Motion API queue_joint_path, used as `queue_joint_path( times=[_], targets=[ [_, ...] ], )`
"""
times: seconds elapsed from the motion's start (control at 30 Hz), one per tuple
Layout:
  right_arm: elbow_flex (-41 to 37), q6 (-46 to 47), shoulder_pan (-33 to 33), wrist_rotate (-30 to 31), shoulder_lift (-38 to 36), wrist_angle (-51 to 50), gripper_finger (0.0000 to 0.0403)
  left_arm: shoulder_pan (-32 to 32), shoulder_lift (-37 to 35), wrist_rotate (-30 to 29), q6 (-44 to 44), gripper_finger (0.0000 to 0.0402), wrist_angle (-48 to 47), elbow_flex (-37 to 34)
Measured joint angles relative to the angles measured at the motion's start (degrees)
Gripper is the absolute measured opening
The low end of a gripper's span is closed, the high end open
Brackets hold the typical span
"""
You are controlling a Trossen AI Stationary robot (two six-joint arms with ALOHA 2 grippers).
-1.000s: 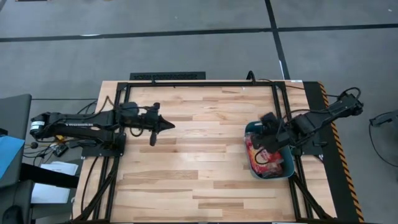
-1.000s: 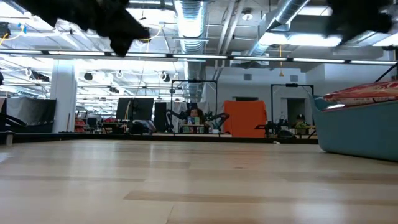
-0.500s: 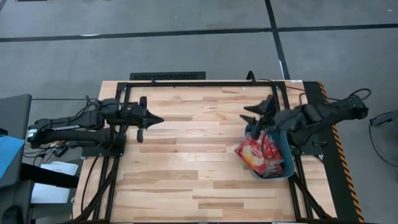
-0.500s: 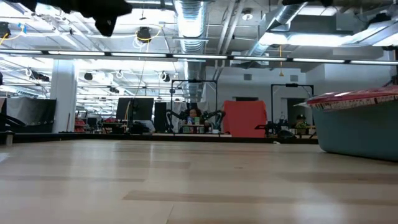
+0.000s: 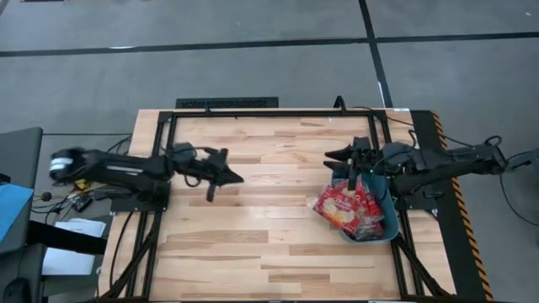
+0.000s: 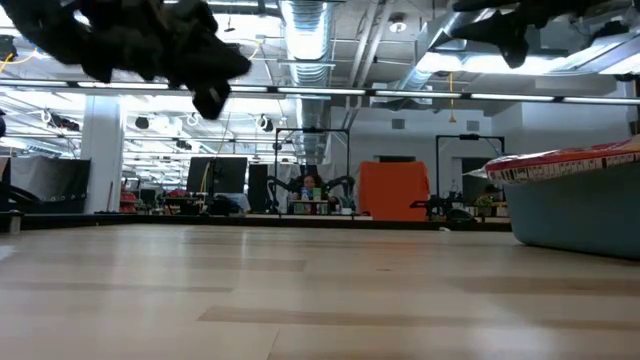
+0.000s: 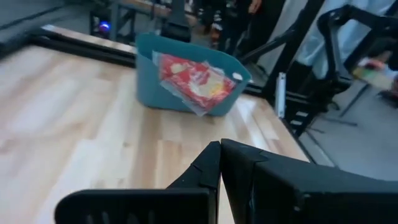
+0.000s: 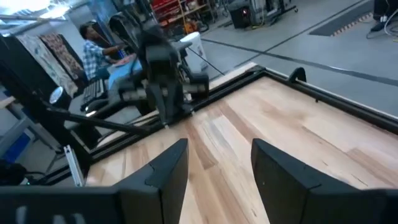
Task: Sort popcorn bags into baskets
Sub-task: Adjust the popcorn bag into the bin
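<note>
The table (image 5: 253, 227) is bare wood across its middle and left; no bags lie loose on it. At its right edge sits the bin (image 5: 389, 229), piled with bags (image 5: 345, 206). The top bags now overhang the bin's left rim and tilt toward the table; a second ago they lay inside the walls under the right gripper. In the left wrist view the top bag juts past the rim, so a slide-off looks possible.

The right arm has lifted off the pile and swung to the far side of the bin. The right gripper (image 5: 354, 158) hangs above the table just beyond the bin's far-left corner, fingers spread and holding nothing. That reads as a move clear of the bin.

The left arm reaches in from the left edge. Half a second ago it sat nearer the far-left corner; now it has pushed right toward the middle. The left gripper (image 5: 226, 176) is in the air, fingers pressed together, empty.

With no bags left outside the bin, the sorting looks done or nearly so.
</note>
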Motion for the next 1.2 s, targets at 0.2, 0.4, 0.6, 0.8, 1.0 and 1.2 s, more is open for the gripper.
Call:
queue_joint_path(
  times=[0.2, 0.4, 0.6, 0.8, 1.0, 1.2],
  targets=[
    [0.02, -0.44, 0.31, -0.80, -0.17, 1.19, 0.0201, -7.43, 22.97, -2.98, -1.11, 0.0000, 22.14, 3.36],
    [0.02, -0.44, 0.38, -0.71, -0.02, 1.08, 0.0205, -10.19, 41.73, 4.83, -1.31, 0.0000, 24.22, 19.16],
    [0.02, -0.49, 1.18, -0.72, 0.02, 0.58, 0.0198, -10.58, 54.95, 13.00, -1.22, 0.0000, 17.57, 34.04],
    [0.02, -0.80, 1.19, -0.76, 0.00, 0.14, 0.0192, -10.59, 62.47, 17.05, -0.34, 0.0000, 9.86, 45.01],
    [0.02, -2.88, 1.54, -0.73, 0.00, 0.19, 0.0195, -10.57, 65.67, 14.37, 6.34, 0.0000, -1.66, 53.69],
    [0.02, -3.17, 1.56, -0.73, 0.00, 0.22, 0.0201, -10.69, 65.89, 4.56, 13.13, 0.0000, -6.45, 57.75]
  ],
)
